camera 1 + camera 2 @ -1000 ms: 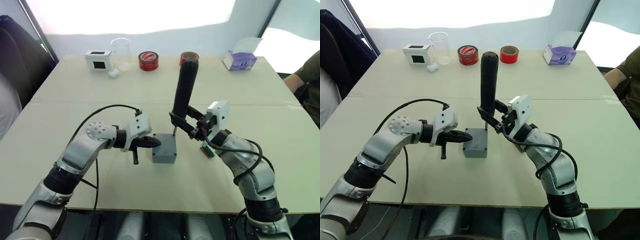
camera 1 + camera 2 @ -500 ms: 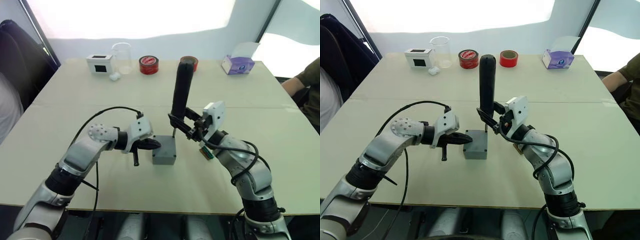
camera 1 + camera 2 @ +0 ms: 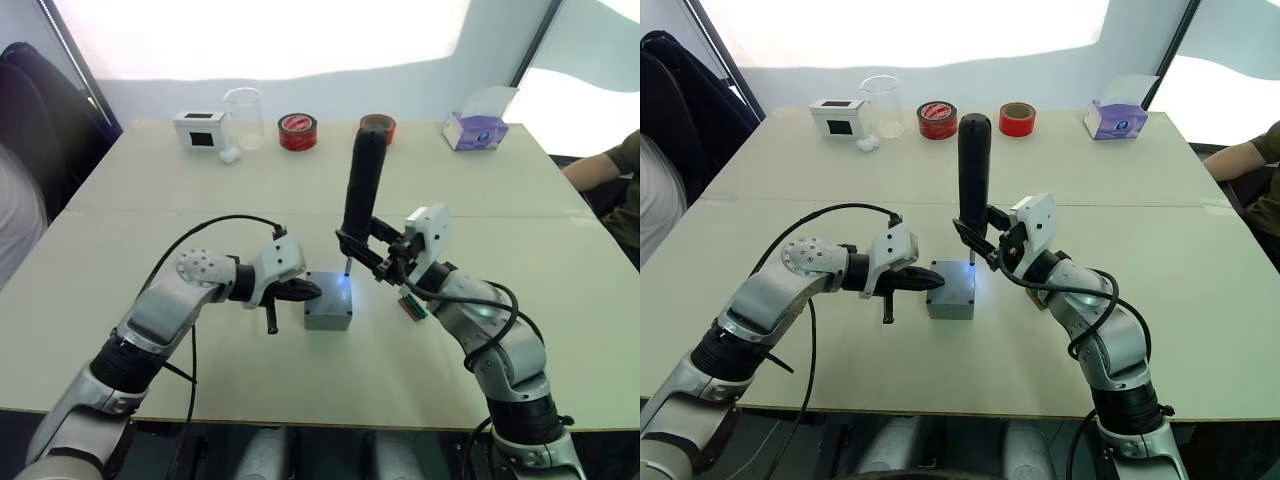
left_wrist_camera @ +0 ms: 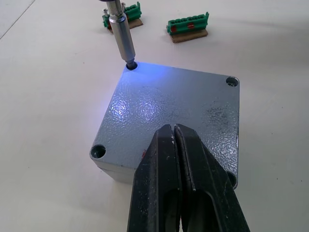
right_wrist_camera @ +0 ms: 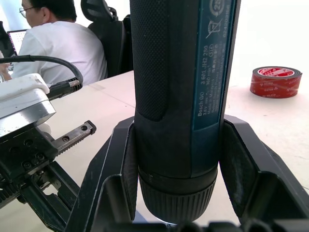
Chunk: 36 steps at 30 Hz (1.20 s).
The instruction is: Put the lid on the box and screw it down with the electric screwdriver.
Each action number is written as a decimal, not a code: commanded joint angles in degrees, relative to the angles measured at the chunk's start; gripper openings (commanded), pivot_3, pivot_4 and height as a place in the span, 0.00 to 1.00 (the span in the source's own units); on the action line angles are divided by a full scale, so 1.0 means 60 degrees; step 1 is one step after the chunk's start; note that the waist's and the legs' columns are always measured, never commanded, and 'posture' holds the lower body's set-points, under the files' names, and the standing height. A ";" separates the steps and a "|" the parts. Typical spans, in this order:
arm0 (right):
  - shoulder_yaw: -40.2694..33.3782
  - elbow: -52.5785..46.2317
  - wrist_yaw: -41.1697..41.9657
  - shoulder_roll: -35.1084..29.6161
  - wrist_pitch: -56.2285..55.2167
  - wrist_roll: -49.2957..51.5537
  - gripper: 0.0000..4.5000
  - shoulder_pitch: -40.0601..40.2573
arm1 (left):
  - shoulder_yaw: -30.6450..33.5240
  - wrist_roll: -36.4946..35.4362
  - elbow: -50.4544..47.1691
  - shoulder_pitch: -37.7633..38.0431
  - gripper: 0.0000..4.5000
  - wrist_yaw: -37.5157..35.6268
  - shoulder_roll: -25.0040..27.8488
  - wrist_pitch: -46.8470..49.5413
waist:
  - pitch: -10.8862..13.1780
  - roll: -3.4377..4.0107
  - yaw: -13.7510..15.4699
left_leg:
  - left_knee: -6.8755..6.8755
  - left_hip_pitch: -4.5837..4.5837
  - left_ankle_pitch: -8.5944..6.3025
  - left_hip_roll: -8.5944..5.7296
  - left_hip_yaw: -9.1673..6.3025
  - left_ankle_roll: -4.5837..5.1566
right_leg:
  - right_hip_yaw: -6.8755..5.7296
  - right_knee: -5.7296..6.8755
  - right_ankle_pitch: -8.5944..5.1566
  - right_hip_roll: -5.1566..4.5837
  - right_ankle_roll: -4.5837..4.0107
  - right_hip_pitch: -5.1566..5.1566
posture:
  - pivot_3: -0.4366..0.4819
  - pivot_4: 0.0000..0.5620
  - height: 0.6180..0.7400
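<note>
Standing upright near the middle of the counter, the electric screwdriver is clamped between the fingers of the right gripper in the left eye view, its thin bit reaching down to the far right corner of the lid. A blue glow lies on that corner. The lid sits closed on the box, and the left gripper comes in from nine o'clock with its black fingers pressed together, their tips at the lid's left edge. Along the far edge, from ten to one o'clock, stand a white box with a black window, a clear beaker, two red tape rolls and a purple tissue box.

From the right eye view, a small green connector lies on the counter just beside the right wrist, at three o'clock from the box.

Looking along the left wrist view, the closed fingers rest on the lid's near edge. The metal bit stands in the corner hole at eleven o'clock, lit blue, and the other corner holes are visible. Two green connectors lie beyond the box.

Within the right wrist view, the screwdriver's black body sits between the two fingers, which pinch it on both sides. A person in a white shirt sits at ten o'clock.
</note>
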 commanded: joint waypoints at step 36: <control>-0.0451 0.5904 0.1332 -0.7732 1.0379 0.3073 0.39 -0.5052 | 0.1499 -0.2670 -0.2238 0.0045 0.00 -0.0800 0.0588 0.1160 | 0.0156 0.0031 -0.0100 | -0.0021 -0.0217 0.0002 0.0000 0.0045 0.0005 | 0.0004 -0.0049 -0.0002 -0.0040 -0.0014 -0.0166 | 0.48 0.27 1.00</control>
